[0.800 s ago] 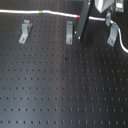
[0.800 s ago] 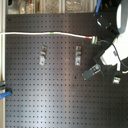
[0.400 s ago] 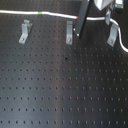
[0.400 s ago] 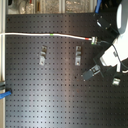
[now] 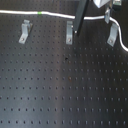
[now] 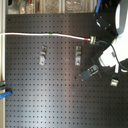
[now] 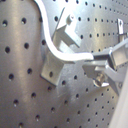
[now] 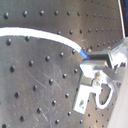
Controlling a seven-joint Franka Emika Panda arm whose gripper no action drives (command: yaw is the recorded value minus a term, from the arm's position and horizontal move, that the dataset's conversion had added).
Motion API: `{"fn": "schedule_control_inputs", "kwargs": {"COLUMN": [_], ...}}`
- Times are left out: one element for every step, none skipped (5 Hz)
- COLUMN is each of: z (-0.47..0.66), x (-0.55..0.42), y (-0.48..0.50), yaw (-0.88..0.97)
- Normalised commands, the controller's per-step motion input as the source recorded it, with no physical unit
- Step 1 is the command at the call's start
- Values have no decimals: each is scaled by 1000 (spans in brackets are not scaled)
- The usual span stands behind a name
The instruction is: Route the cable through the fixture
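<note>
The white cable runs along the board's far edge in the first exterior view, green band toward the first exterior view's left, then bends down past the right-hand fixture. Its red-orange mark shows in the second exterior view, just before the arm covers it. Two more metal fixtures stand in the same row. My gripper is shut on the cable just beside a fixture, above the right-hand one.
The black perforated board stretches bare toward the near side. A dark bar on the hand hangs over the middle fixture. A blue object sits at the board's edge on the second exterior view's left.
The hand and its dark bar have shifted slightly toward the left in both exterior views, with the cable still in the fingers. The cable's left stretch has moved slightly.
</note>
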Motion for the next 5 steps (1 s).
{"fn": "schedule_control_inputs", "kwargs": {"z": [-190,-80,3,1,92], "x": [150,232,186,137,-192], "y": [85,-136,-219,-205,-21], "yaw": [54,0,-17,-20,0]}}
